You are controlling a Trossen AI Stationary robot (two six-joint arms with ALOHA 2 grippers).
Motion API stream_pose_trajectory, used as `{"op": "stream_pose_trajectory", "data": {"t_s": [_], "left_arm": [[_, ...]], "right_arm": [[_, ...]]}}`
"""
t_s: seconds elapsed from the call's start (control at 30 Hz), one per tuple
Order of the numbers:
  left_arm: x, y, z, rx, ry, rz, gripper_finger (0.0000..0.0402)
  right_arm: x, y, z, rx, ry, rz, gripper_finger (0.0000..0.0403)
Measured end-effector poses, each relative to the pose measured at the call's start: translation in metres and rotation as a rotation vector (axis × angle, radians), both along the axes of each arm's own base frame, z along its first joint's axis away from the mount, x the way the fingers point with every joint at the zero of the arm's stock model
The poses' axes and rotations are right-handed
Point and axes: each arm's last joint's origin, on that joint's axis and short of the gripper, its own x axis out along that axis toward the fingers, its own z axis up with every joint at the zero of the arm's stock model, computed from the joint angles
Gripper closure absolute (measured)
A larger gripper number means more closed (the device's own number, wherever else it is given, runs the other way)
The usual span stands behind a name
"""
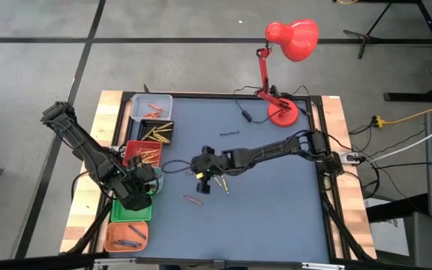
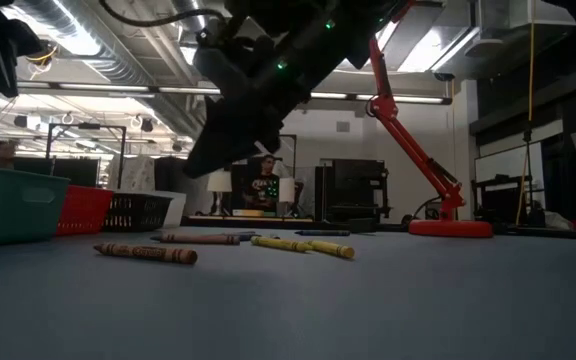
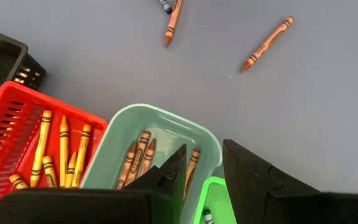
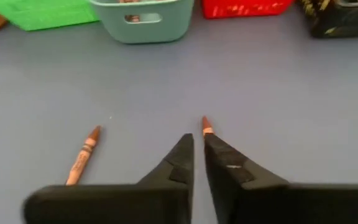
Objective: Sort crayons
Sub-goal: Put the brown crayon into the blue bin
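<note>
From above, my right gripper (image 1: 203, 178) hung just beside the loose thin wax crayons (image 1: 221, 184) at the middle of the blue table (image 1: 276, 210), while my left gripper (image 1: 142, 180) waited over the pale teal plastic bin (image 1: 157, 182). At table height, the crayons lay flat near the teal bin. My left wrist showed my fingers parted, empty, above it. My right wrist showed my fingers nearly closed, an orange-tipped crayon (image 4: 206, 127) at their tips; I cannot tell whether I gripped it.
</note>
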Motion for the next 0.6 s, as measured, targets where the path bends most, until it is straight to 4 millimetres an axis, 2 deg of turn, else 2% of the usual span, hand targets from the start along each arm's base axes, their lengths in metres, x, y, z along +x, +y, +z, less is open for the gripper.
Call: {"op": "stream_pose_trajectory", "data": {"t_s": [0.17,0.33,0.6], "left_arm": [[0.000,0.000,0.000,0.001,0.000,0.000,0.0313],[0.000,0.000,0.000,0.001,-0.001,0.000,0.0313],[0.000,0.000,0.000,0.007,-0.010,0.003,0.0313]], "right_arm": [[0.001,-0.003,0.001,-0.043,-0.015,0.038,0.0308],[0.005,-0.003,-0.005,-0.076,-0.027,0.071,0.0289],[0.013,-0.007,-0.046,-0.108,0.025,0.069,0.0288]]}}
